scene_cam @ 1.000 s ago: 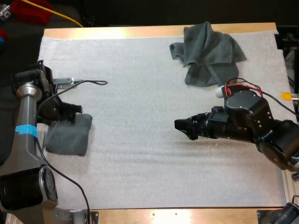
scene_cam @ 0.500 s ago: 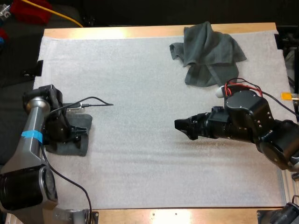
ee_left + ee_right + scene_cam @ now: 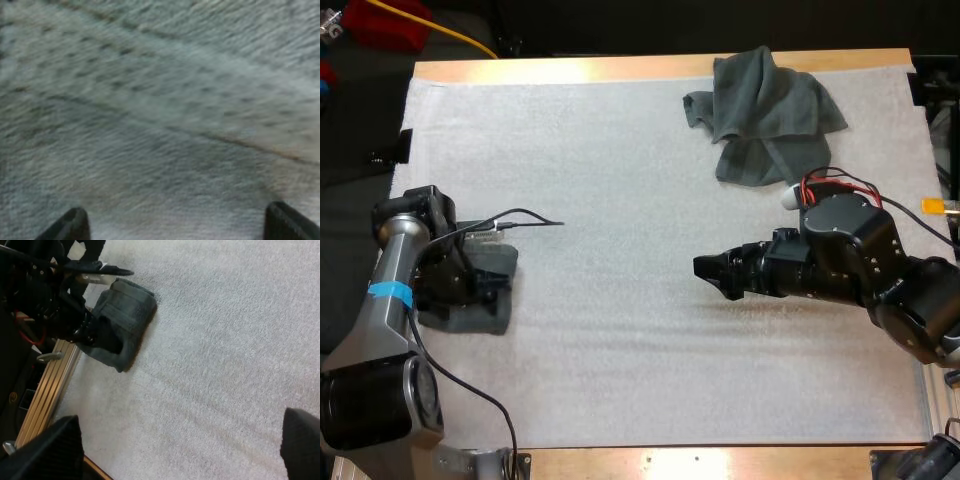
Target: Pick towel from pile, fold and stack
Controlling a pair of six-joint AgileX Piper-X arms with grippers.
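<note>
With fingers wide on both our left gripper (image 3: 470, 288) and right gripper (image 3: 712, 272), we should lift the left straight up off the folded dark grey-green towel (image 3: 485, 318).

We log the mat (image 3: 620, 200) on the table (image 3: 570, 68). Crumpled towel (image 3: 767, 115): on the mat's far right part. Folded towel (image 3: 492, 312): on the mat's left edge, well apart from the crumpled one. Left gripper (image 3: 480, 290): on the folded towel. Right gripper (image 3: 712, 270): over the mat's right half, nearer than the crumpled towel.
</note>
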